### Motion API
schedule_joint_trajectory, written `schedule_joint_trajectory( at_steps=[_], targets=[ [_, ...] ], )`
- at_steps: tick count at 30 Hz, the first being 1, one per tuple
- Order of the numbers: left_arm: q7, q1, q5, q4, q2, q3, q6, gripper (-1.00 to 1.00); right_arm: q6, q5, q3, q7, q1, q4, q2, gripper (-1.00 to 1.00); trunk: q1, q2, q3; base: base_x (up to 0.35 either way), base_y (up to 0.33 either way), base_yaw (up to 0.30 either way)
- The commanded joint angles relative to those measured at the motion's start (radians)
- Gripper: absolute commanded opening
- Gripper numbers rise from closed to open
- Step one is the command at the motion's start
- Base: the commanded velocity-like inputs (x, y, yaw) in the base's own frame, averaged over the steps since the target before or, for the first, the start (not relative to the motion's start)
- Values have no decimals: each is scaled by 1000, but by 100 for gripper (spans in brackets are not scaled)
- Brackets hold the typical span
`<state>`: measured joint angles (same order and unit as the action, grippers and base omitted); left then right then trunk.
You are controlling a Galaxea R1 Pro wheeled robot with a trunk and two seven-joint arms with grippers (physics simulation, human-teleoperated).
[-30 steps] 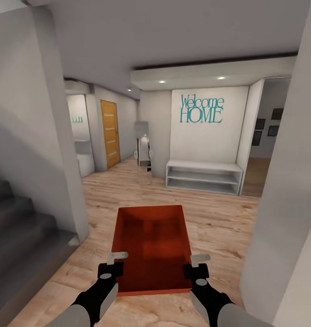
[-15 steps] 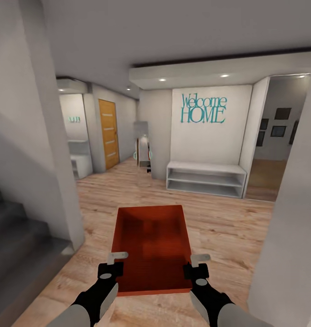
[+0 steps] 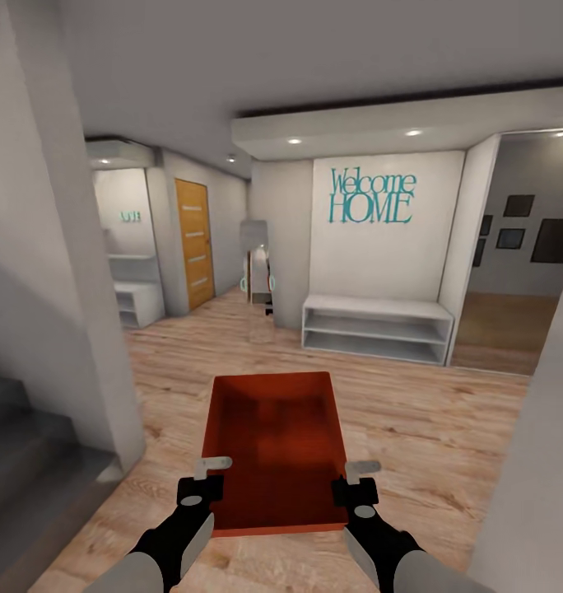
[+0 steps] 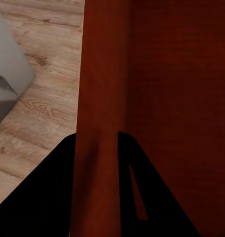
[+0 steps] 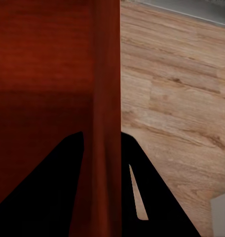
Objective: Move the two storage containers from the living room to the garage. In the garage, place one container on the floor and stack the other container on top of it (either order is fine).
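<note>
- In a hallway with a light plank floor (image 3: 413, 412), the bin (image 3: 275, 449) rides out in front of the robot, held up between both arms, well above the boards.
- Bin: orange-red, rectangular, open top, low straight walls, flat bottom. Inside is bare, darker toward the near end. Long axis points away from the robot.
- Left end effector (image 3: 206, 476): black body, black fingers, at the bin's left wall near the close corner. In the left wrist view its two dark fingers (image 4: 48, 192) straddle that wall (image 4: 100, 98), one outside, one inside, pinching it.
- Right end effector (image 3: 357, 478): mirror grip on the right wall near the close corner. In the right wrist view its fingers (image 5: 157, 197) sit either side of the wall (image 5: 106, 89), clamped on it.
- Both wrist views show plank floor past the bin's outer side.
- Ahead: white wall with teal "Welcome HOME" lettering (image 3: 370, 196), a low white shelf unit (image 3: 377, 328) under it.
- Left of that, a corridor with a yellow-orange door (image 3: 193, 244).
- A narrow standing mirror (image 3: 258, 272) is near the corridor mouth; what it reflects is too small to tell.
- Far left: a grey pillar (image 3: 59, 272) and grey stair steps (image 3: 26, 461) beside it.
- Far right: an opening onto a room with dark frames (image 3: 553, 239) on the wall.
</note>
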<state>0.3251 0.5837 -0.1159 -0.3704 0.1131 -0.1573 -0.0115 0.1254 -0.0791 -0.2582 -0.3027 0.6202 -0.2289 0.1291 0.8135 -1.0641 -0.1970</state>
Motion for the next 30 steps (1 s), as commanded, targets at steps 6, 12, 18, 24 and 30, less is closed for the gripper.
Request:
schedule_joint_trajectory(
  at_steps=[6, 12, 18, 24, 30],
  targets=[
    [12, 1, 12, -4, -7, 5, 33, -100, 2, -17, 20, 16, 1, 2, 0, -100, 1, -1, -1, 324, 0, 0],
    [12, 1, 12, -5, -7, 5, 33, -100, 2, -16, 20, 16, 1, 2, 0, -100, 1, -1, -1, 324, 0, 0],
    [12, 1, 12, -5, -6, 5, 34, -100, 2, -16, 20, 15, 1, 2, 0, -100, 1, -1, -1, 324, 0, 0],
    [12, 1, 12, -5, -7, 5, 34, -100, 2, -16, 20, 16, 1, 2, 0, -100, 1, -1, -1, 324, 0, 0],
    [12, 1, 12, -5, -7, 5, 34, -100, 2, -16, 20, 16, 1, 2, 0, -100, 1, -1, -1, 324, 0, 0]
  ],
)
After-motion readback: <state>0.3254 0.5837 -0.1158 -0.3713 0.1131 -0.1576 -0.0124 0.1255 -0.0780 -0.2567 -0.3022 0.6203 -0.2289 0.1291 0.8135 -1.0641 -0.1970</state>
